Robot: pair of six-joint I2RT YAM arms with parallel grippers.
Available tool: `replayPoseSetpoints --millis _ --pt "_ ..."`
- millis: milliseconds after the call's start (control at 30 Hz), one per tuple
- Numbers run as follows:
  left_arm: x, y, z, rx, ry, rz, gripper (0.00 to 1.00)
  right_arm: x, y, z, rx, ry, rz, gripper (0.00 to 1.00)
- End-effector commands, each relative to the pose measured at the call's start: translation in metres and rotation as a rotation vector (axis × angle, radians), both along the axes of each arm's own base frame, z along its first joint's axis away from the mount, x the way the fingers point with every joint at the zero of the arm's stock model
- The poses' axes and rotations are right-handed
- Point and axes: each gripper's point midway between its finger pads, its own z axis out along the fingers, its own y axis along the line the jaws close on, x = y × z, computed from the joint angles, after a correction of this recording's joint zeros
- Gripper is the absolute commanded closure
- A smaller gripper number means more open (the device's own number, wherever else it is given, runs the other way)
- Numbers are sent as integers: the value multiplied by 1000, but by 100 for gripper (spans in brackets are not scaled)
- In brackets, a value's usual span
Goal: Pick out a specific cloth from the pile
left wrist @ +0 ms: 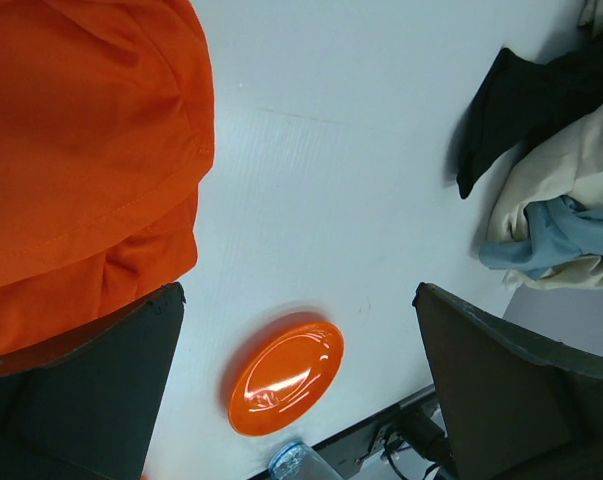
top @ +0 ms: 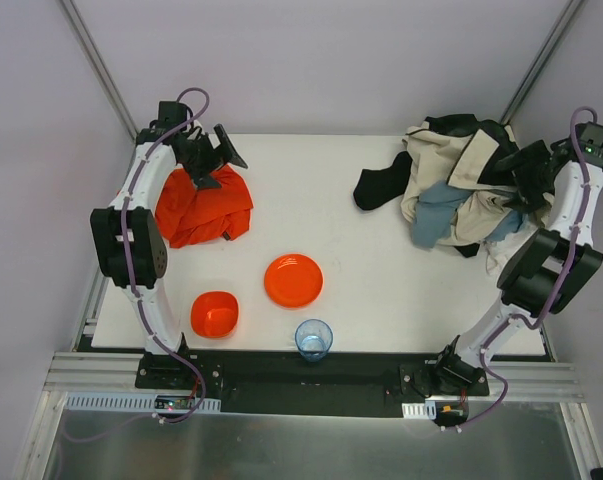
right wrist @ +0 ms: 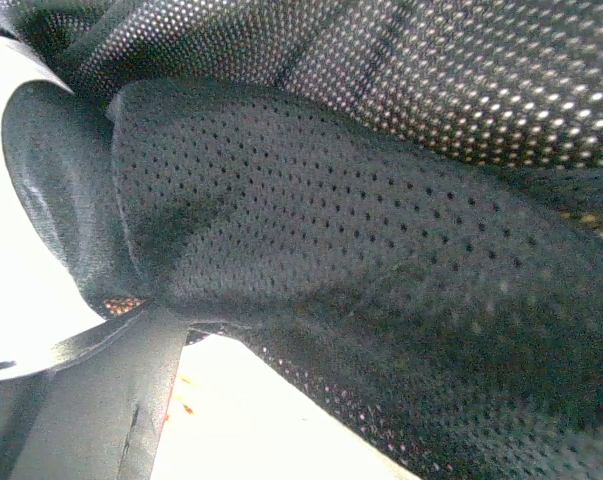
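Lying bunched at the far left beneath the spread-open left gripper (top: 213,160), well apart from the pile of black mesh, cream and blue fabrics (top: 451,190) at far right, the large orange-red soft cloth (top: 201,210) looked light and limp, best pinched at a raised fold.

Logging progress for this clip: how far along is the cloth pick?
Done: the cloth lies alone on the left, apart from the pile. In hand: the left gripper hangs open over it, holding nothing; the right gripper is pressed into the pile's black mesh, grip unclear. Left: seemingly only withdrawing both grippers.
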Motion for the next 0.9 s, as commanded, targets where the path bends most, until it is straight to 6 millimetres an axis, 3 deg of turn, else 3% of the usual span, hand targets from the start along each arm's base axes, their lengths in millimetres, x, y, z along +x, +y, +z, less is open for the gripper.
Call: replayPoseSetpoints --millis 0,167,233,500,567,667,867 --pt "10 -3 33 -27 -90 -30 1 -27 -3 61 -133 -64 -19 7" --pt "13 -4 42 -42 -103 -34 1 -46 13 86 -156 -89 -8 4" --pt "10 -18 47 -45 -112 -63 1 -54 18 93 -186 -77 5 0" --pt "11 -24 49 -57 -112 -80 1 -68 34 108 -307 -27 113 1" --pt "10 -25 48 -58 -108 -83 1 -71 36 95 -297 14 136 1" --pt "8 -29 47 -59 -103 -92 1 -81 35 59 -277 124 180 0" --pt "5 -38 46 -57 -100 -119 1 -124 36 -18 -245 391 236 4"
